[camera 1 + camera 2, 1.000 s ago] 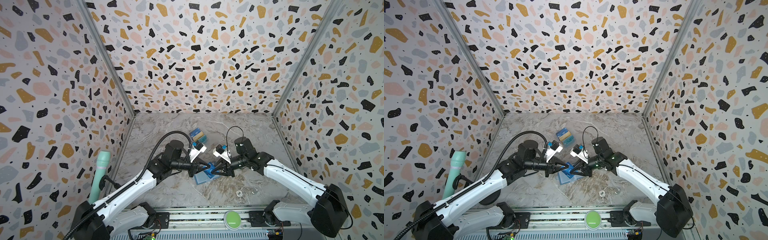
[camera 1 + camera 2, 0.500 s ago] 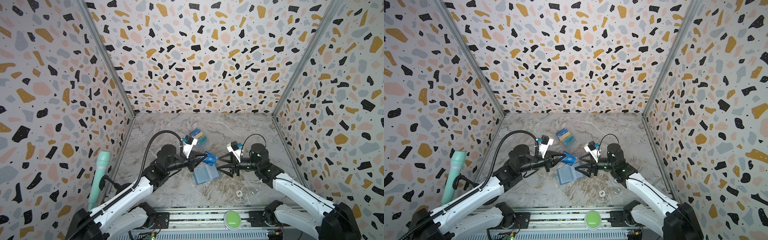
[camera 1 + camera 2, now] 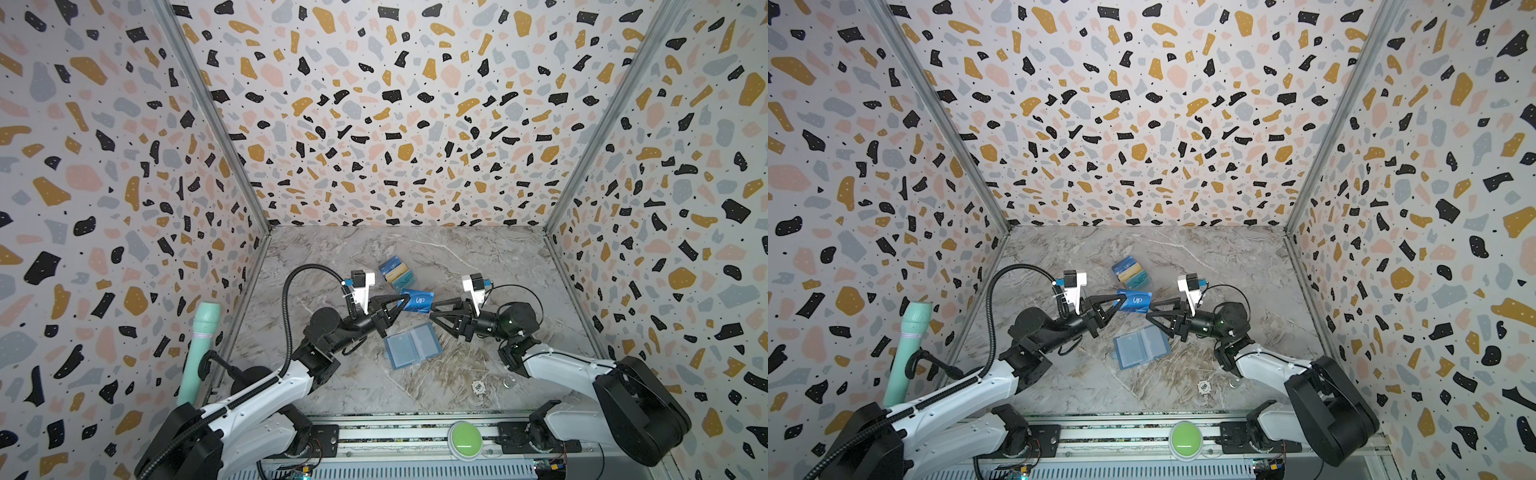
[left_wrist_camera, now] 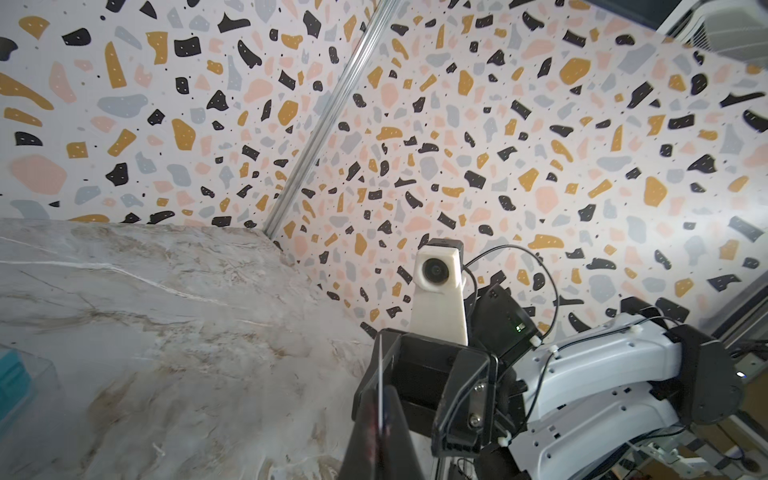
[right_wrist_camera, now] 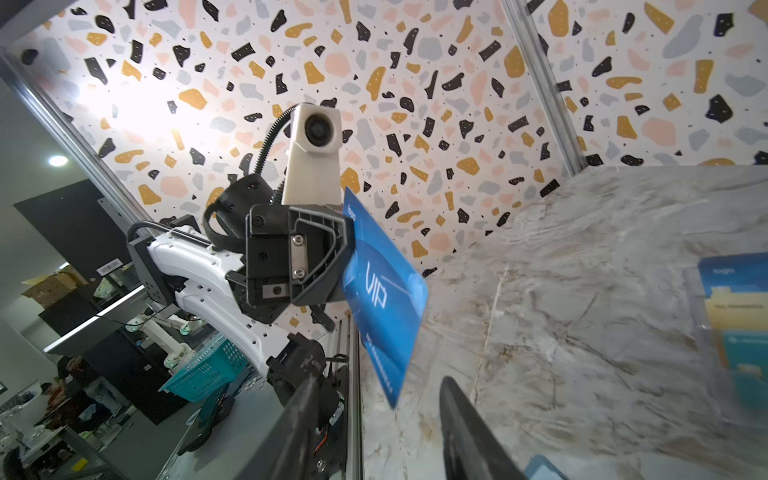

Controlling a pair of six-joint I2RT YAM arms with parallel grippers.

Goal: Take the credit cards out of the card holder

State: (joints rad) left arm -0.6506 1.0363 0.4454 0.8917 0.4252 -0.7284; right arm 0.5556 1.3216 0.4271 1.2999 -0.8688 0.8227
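Slate-blue book-style card holder lies open and flat on grey marble-look tabletop, clear sleeve pages up, between the two arms, nothing touching it. Its sleeves look empty from both top views, hard to be sure. Up off the table, just beyond the holder's far edge, left gripper is pinched tight on one end of a glossy rectangular blue VIP card. Facing it, right gripper has jaws spread. The right wrist view shows the card's free corner reaching in between the fingers, not clamped; can't tell if either finger touches it. Just behind the held card, clear tiered acrylic stand holds three credit cards: dark blue, yellow-tan, teal. Small round token sits on the tabletop near the right arm's base.
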